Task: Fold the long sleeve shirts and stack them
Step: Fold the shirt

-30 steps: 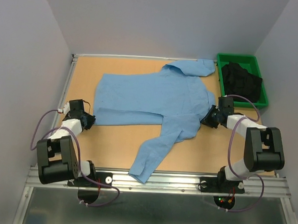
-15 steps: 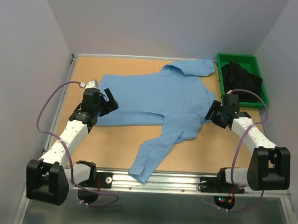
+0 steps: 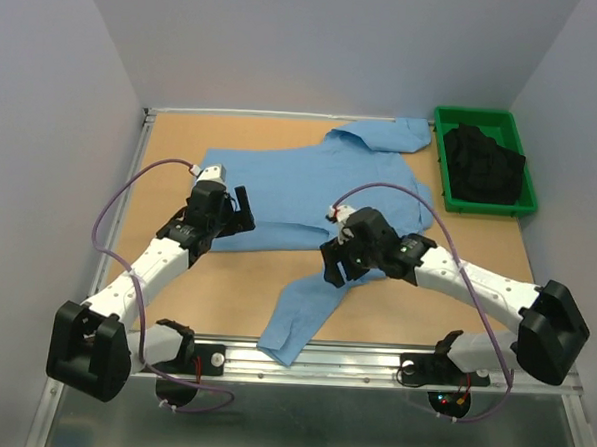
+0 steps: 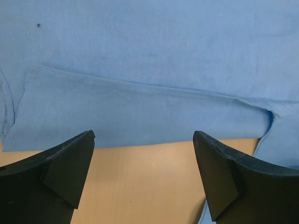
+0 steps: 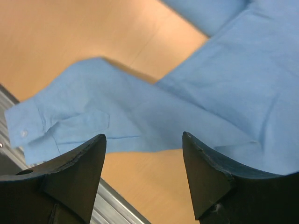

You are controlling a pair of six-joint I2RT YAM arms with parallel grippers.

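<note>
So, step in hand: I read this as the sleeve fold, bringing the loose sleeve in over the body.
Shirt: the light blue shirt (image 3: 310, 189) lies spread flat across the middle of the worktop (image 3: 172, 147). Its collar (image 3: 378, 138) points to 3 o'clock, and one sleeve (image 3: 310, 299) trails to 6 o'clock, with the cuff (image 3: 277, 345) at the metal rail (image 3: 371, 360).
Left jaws: the left gripper (image 3: 241, 213) hovers at the shirt's 8 o'clock edge with its jaws wide and nothing between them.
Right jaws: the right gripper (image 3: 333, 268) hangs over the sleeve just below the body, jaws apart and empty.
How I'd do it: I'd come down nearer the cuff than the shoulder and pinch the sleeve cloth alone. Then I'd lift low and lay it toward 12 o'clock, with the left side pinning the edge so the thin fabric doesn't drag.
Around: a green bin (image 3: 474, 114) at 2 o'clock holds dark cloth (image 3: 482, 163), just beside the shirt's shoulder.
In the way: the cuff at the rail could snag. The right arm's purple cable (image 3: 381, 187) loops above the shirt.
</note>
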